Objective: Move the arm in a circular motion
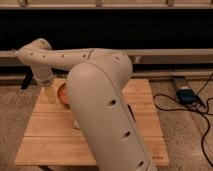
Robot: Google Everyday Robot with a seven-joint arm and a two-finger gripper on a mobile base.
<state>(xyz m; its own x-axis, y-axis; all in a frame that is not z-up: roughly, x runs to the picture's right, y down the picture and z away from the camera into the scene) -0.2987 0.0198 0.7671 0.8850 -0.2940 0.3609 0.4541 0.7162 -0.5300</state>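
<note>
The large cream-beige robot arm [100, 95], built of thick rounded segments dotted with small dark holes, fills the centre of the camera view. Its biggest segment rises from the bottom edge to a rounded joint; from there a slimmer segment runs leftward to an elbow at upper left, then turns downward into a grey wrist [43, 79].

The grey-white gripper [49, 94] hangs directly below that wrist, at the far-left end of the arm and pointing down. It sits above the left rear part of the light wooden slatted table [145, 107]. Whether it is spread or closed cannot be determined, and nothing is seen in its grasp.

Just to the right of the gripper lies an orange round bowl [62, 94], mostly hidden behind the large arm segment. Lower and to the right of the gripper, a small pale object [76, 123] shows at the edge of the arm segment; its identity cannot be determined.

Well apart to the right of the gripper, on the speckled floor beyond the table, rests a dark box-shaped device [185, 95] with black cables [204, 120] trailing from it.
</note>
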